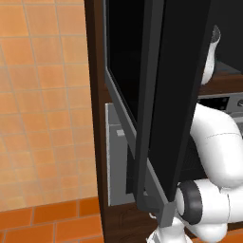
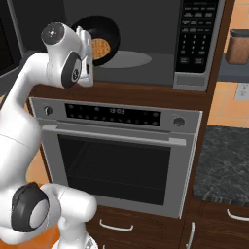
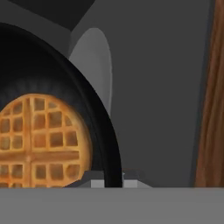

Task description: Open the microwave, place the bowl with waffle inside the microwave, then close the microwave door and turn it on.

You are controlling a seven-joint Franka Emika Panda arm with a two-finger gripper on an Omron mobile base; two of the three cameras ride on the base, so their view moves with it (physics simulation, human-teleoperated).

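Note:
The microwave (image 2: 194, 44) stands open, and its grey cavity holds a round turntable (image 2: 129, 59). The microwave door (image 1: 175, 95), black glass in a grey frame, is swung far out to the left. My gripper (image 2: 90, 48) is shut on the rim of the black bowl (image 2: 109, 31), which is tipped up on edge with the waffle (image 2: 99, 48) facing outward. The bowl hangs at the left of the cavity, just above the turntable. In the hand view the bowl's rim (image 3: 94, 113) passes between my gripper (image 3: 108, 178), with the waffle (image 3: 39, 140) to the left and the turntable (image 3: 94, 57) beyond.
The grey oven (image 2: 116, 160) with its bar handle sits directly below the microwave. The keypad panel (image 2: 194, 34) closes the cavity's right side. A dark stone counter (image 2: 223, 165) and a brown jar (image 2: 238, 46) lie to the right. Brown cabinet wood (image 3: 214, 109) edges the hand view.

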